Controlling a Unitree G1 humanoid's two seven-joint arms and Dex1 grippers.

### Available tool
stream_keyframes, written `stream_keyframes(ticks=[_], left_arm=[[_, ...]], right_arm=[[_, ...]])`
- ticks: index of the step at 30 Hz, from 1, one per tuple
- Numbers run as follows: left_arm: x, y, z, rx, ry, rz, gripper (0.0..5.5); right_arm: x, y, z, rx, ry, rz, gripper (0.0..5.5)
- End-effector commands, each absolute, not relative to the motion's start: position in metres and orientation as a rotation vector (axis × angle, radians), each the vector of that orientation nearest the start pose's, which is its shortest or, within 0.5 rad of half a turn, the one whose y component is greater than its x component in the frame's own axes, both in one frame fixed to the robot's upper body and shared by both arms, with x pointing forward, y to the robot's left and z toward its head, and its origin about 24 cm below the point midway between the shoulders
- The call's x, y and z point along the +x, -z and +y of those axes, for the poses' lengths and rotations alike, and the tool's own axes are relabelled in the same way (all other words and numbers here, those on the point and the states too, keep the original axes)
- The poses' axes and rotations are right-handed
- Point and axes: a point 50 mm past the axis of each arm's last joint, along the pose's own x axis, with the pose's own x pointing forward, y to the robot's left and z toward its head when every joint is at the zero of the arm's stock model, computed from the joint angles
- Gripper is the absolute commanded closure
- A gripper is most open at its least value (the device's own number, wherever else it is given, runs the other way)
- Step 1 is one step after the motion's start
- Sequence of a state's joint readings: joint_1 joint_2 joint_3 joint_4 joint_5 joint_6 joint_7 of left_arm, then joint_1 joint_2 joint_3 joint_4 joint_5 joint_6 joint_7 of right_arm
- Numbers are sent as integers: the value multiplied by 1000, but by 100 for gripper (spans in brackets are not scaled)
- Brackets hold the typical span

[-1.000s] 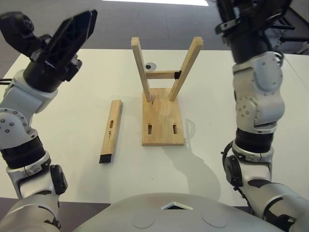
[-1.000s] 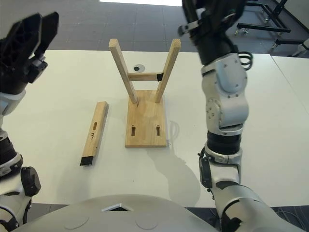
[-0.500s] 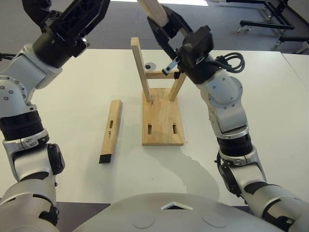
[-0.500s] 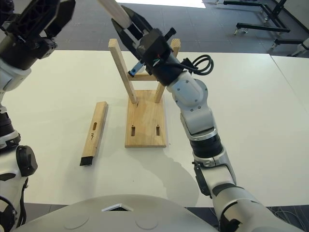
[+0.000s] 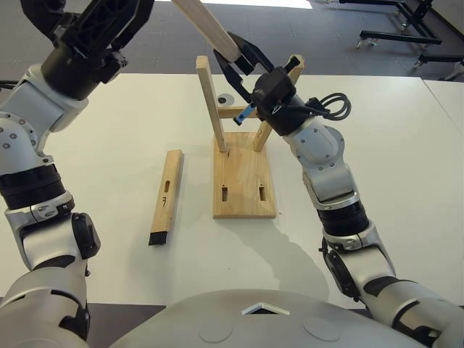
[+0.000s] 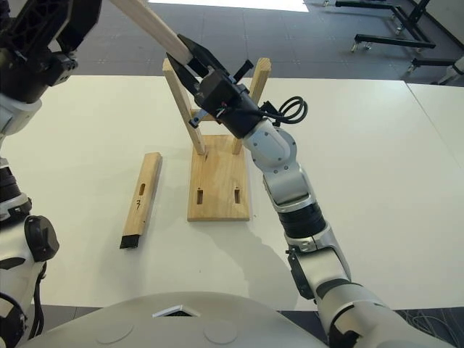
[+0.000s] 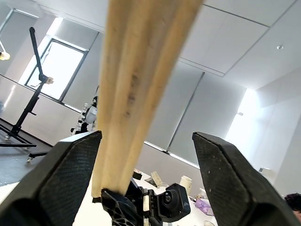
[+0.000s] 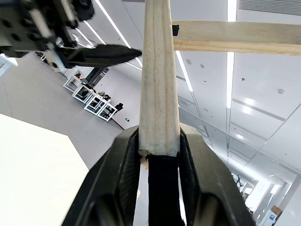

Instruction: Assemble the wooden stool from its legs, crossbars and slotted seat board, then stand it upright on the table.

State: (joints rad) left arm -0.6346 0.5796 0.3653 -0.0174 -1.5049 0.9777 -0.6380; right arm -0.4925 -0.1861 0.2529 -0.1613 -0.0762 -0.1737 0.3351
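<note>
Swings long pale wooden leg (image 5: 206,25), pinched in right gripper (image 5: 234,60), into wide-spread left gripper (image 7: 146,139); likely readies handover.

Place: robotics lab or test hall
Furniture: white worktable (image 5: 406,159), distant desks (image 8: 96,106)
Floor: grey tiles (image 5: 181,32)
Equipment: wheeled black frames (image 5: 395,36)
Ceiling: long strip lights (image 8: 231,47)

loose leg (image 5: 166,196) left of seat board (image 5: 244,181), on table (image 5: 377,145)
</note>
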Motion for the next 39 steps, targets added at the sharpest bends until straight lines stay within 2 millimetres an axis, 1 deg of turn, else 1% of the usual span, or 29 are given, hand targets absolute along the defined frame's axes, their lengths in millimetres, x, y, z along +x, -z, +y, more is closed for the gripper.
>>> stream_keyframes(ticks=[1, 7, 10, 16, 19, 21, 23, 27, 33, 36, 39], left_arm=[[272, -255, 194, -718, 1302, -139, 195], [288, -255, 197, -702, 1203, -134, 195], [293, -254, 198, -702, 1178, -130, 195], [294, -255, 193, -681, 1183, -125, 195], [293, -258, 192, -686, 1196, -139, 195], [294, -262, 195, -707, 1188, -170, 195], [295, -265, 196, -716, 1185, -192, 195], [294, -266, 197, -715, 1191, -208, 195], [291, -258, 196, -694, 1182, -183, 195], [297, -257, 197, -686, 1130, -181, 242], [299, -258, 197, -684, 1126, -190, 282]], right_arm=[[277, -203, -64, -418, -693, -757, 447], [273, -202, -61, -445, -706, -774, 447], [275, -196, -61, -526, -721, -759, 447], [278, -196, -66, -533, -722, -747, 447], [276, -188, -64, -527, -768, -710, 447], [274, -181, -62, -535, -813, -679, 447], [272, -177, -62, -526, -831, -666, 447], [272, -176, -62, -506, -827, -658, 447], [276, -183, -65, -458, -766, -686, 447], [275, -191, -63, -423, -731, -720, 447], [274, -192, -62, -415, -713, -732, 447]])
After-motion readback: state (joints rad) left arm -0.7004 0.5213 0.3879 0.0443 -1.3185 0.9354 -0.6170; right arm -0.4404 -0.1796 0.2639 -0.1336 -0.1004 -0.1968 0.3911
